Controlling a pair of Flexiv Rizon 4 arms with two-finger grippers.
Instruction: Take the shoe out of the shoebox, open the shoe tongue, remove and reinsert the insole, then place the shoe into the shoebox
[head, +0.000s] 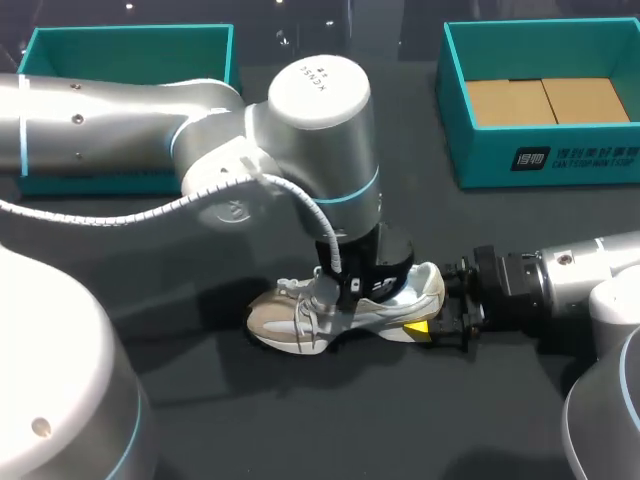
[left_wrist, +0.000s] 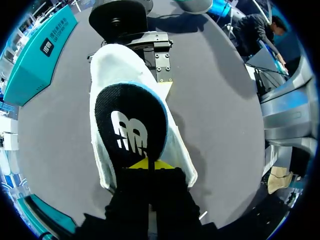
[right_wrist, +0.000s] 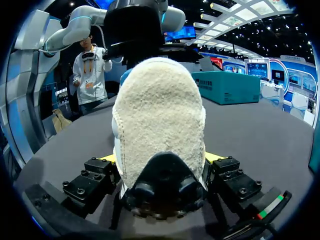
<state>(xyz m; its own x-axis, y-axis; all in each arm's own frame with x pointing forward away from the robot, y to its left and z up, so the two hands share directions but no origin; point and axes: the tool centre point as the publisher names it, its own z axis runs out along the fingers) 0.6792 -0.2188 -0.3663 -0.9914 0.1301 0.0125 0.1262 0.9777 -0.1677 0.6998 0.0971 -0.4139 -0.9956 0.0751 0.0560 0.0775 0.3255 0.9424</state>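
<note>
Inspection finds one table (head: 220, 420) carrying the whole scene. Its top is a dark grey, matte sheet, plain and unpatterned, spanning the head view from side to side. The right wrist view shows the same top (right_wrist: 260, 130) as flat and even, with one edge visible. Light falls from above. Shadows on the surface are soft and dark, lying close under whatever stands over it.

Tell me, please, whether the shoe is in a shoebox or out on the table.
Out: the shoe rests on the table, apart from the left shoebox and the right shoebox, its heel held by the right gripper.
</note>
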